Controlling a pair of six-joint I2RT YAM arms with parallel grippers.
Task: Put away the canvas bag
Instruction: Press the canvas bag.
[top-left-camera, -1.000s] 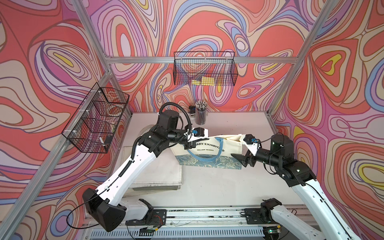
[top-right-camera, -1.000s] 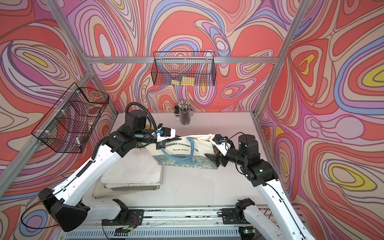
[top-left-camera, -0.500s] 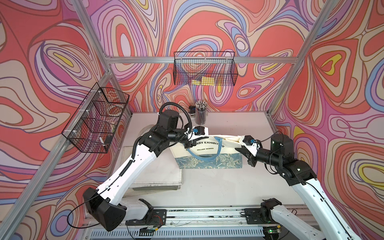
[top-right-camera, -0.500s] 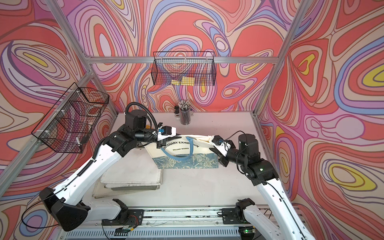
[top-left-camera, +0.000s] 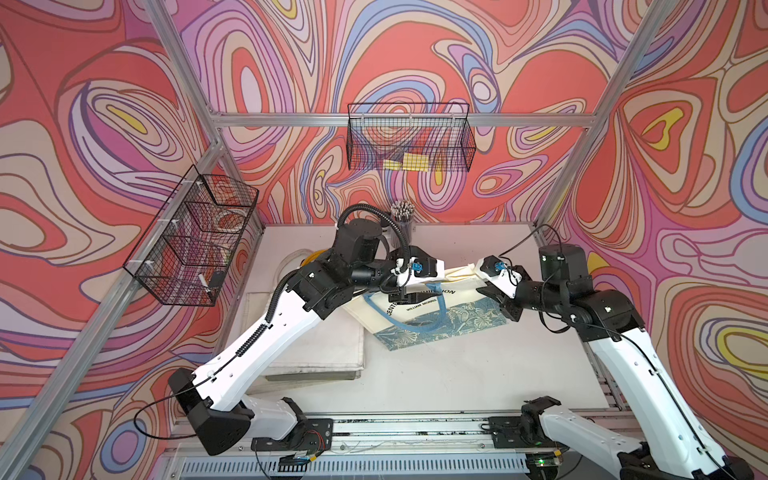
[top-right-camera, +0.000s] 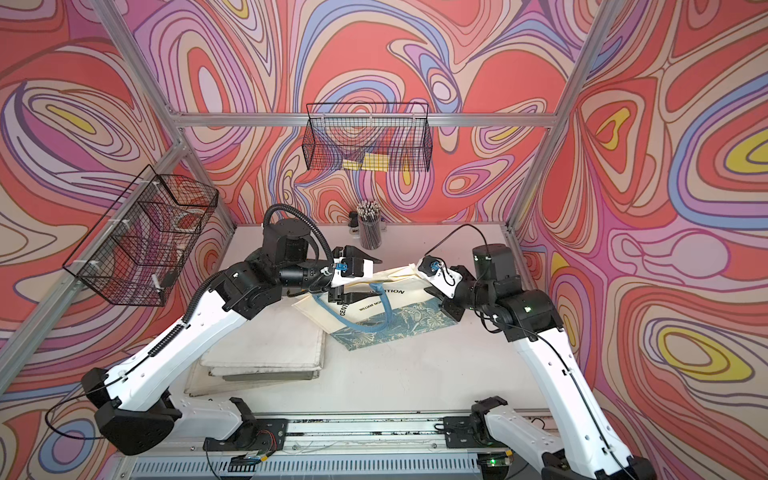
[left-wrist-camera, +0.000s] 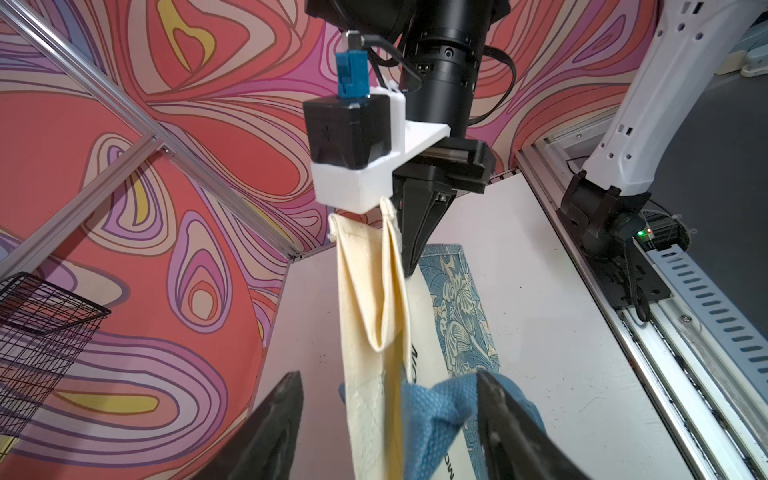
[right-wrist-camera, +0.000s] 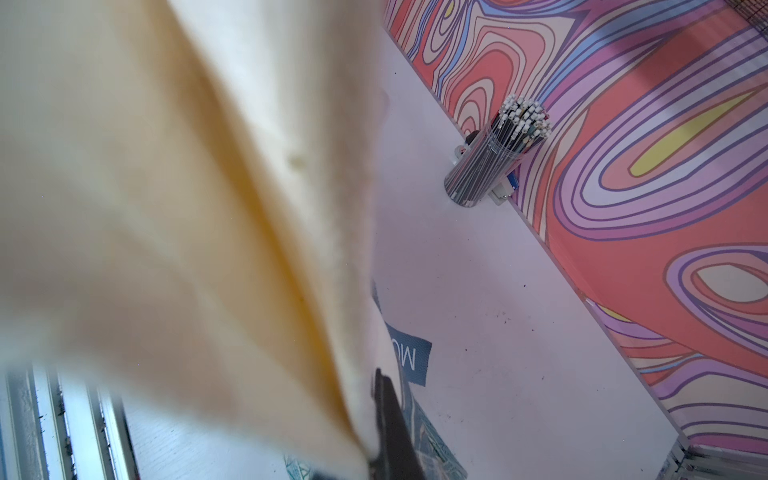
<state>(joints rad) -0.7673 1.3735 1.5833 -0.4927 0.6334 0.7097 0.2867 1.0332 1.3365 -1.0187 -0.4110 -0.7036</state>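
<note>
1. Regrasp stage, by the look of the grips: canvas bag (top-left-camera: 432, 320) slung over the middle of the table (top-left-camera: 457, 374), nearer the back edge, one top corner raised, printed lower hem hanging above the surface, opposite corner seemingly reaching the folded cloth pile (top-left-camera: 316, 349) by the left edge.
2. Right claw (left-wrist-camera: 411, 257) clamped tight on the raised corner, cream fabric pinched between its closed tips.
3. Left claw (left-wrist-camera: 386, 382) spread wide, gripping nothing, fingers (left-wrist-camera: 282, 407) either side of the top hem and blue handle (left-wrist-camera: 436, 411).
4. Next, probably: fresh left-claw pinch on hem or handle, then carry clear of the table.
5. Destination unclear: cloth pile, or wire basket (top-left-camera: 409, 141) on the back wall.
6. Worth catching both fabric layers and keeping the hem taut.
</note>
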